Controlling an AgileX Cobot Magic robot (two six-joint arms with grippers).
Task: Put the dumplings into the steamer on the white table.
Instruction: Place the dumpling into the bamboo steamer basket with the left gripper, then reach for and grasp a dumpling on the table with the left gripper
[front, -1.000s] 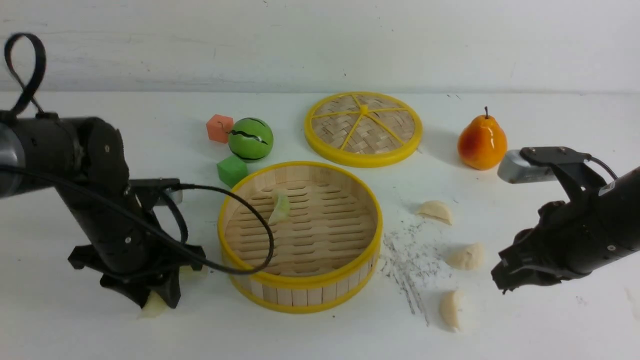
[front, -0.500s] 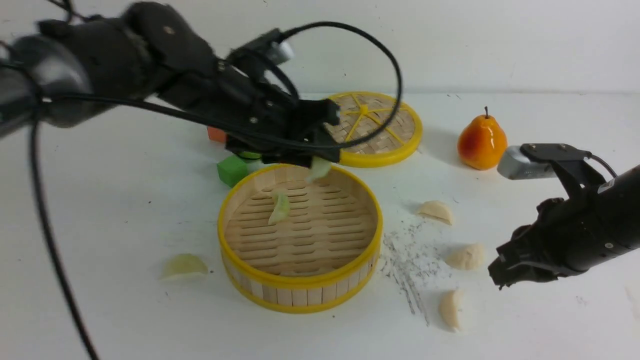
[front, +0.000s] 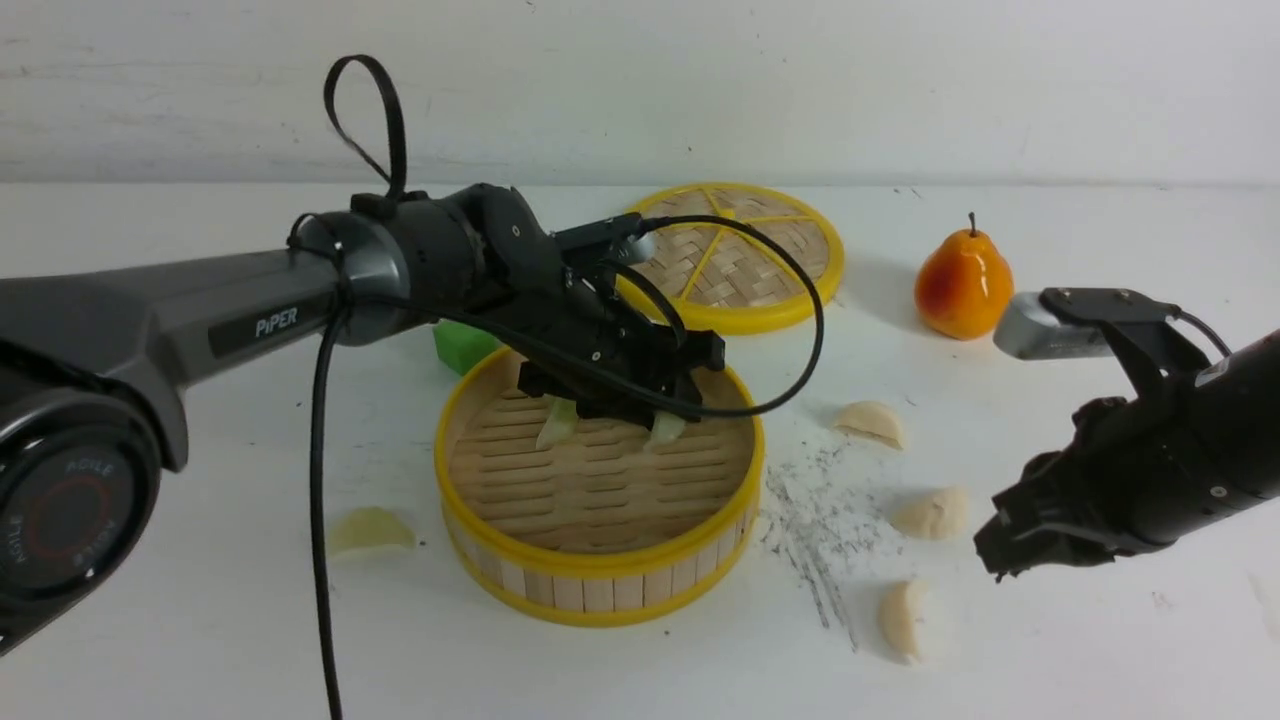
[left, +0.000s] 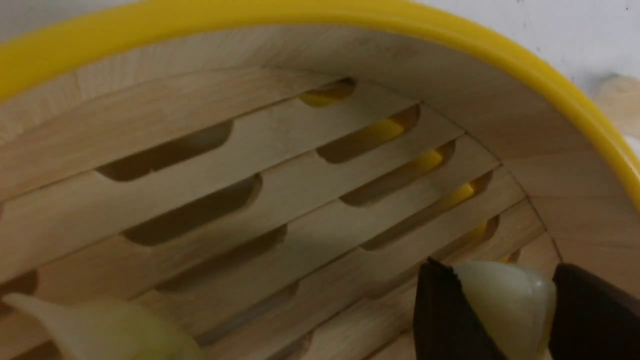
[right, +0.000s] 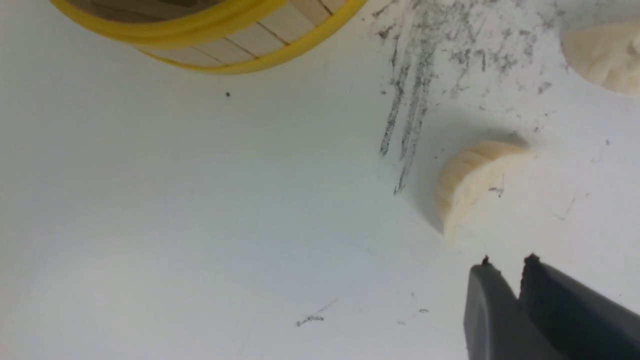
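Second green dumpling reaches the steamer

We have a pale green dumpling (left: 510, 300) clamped between the fingertips of our left gripper (front: 665, 405), over the slatted floor of the steamer (front: 600, 565), towards its far right part. The step in hand, as we judge it, is setting this one down. The next move calls for lowering it until the slats take its weight, then parting the fingers gently so that it does not stick or roll.

The held dumpling is smooth and translucent, gripped across its body with one end showing below the tips. Just to its left, inside the steamer, lies another green dumpling (front: 557, 423), its thin edge pale against the wood. The steamer sits upright on the white table (front: 230, 620), its yellow rims circling a wall of wooden strips.

Outward from there, a third green dumpling (front: 370, 532) lies on the table to the left. Right of the steamer are three cream ones: a far one (front: 872, 423), a middle one (front: 932, 513) and a near one (front: 903, 620), curved like a crescent.

Our right gripper (front: 992, 565) hangs at the right beyond the cream ones, holding nothing, its fingertips slightly apart. Those four on the table remain for us to bring in.
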